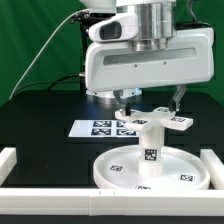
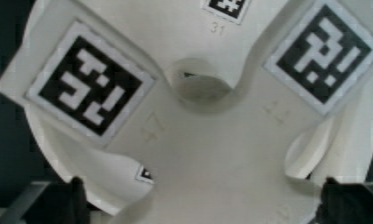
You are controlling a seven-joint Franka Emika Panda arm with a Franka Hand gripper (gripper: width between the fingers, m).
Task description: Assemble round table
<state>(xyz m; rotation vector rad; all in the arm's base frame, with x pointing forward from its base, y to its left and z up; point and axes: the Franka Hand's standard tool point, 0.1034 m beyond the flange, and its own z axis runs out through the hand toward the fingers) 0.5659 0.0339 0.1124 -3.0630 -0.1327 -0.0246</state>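
Note:
The round white disc (image 1: 120, 172) lies flat at the front of the black table. The short leg (image 1: 150, 150) stands upright at its middle, and the cross-shaped base (image 1: 160, 122) with its tags sits on top of the leg. My gripper (image 1: 152, 100) hangs right above the base, open, with a finger at each side of it and nothing held. In the wrist view the base (image 2: 201, 130) fills the picture, its tagged arms spreading out. My gripper (image 2: 204, 205) shows only as two dark fingertips far apart at the edge. A piece of the disc (image 2: 115, 172) shows beneath.
The marker board (image 1: 100, 127) lies behind the disc. White border rails run along the exterior view's left (image 1: 10, 160), right (image 1: 212, 165) and front (image 1: 60, 205). A green backdrop and a cable are behind the arm.

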